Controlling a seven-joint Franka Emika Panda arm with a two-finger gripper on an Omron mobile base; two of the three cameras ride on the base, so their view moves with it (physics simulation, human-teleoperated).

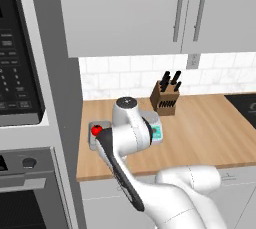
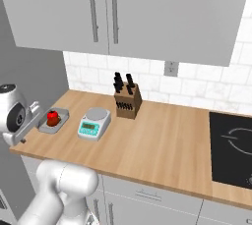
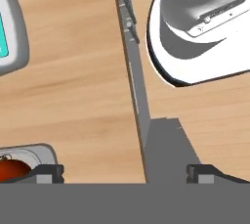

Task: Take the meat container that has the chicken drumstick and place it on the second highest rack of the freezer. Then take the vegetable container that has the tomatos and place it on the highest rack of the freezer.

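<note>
Nothing here can be read: the oven's control panel (image 1: 15, 80) shows blurred white marks, and the scale's display (image 2: 89, 126) shows dark marks too small to make out.

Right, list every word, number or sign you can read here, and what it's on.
None can be read.
Oven control panel: rows of pale button labels, too blurred to read.
Kitchen scale: teal display with dark marks, too small to make out.
Knife block: no lettering.

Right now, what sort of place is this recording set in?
A kitchen, rendered rather than real: a wooden counter under grey wall cabinets, with a knife block, a kitchen scale and a black cooktop; wall ovens stand to the left.
</note>
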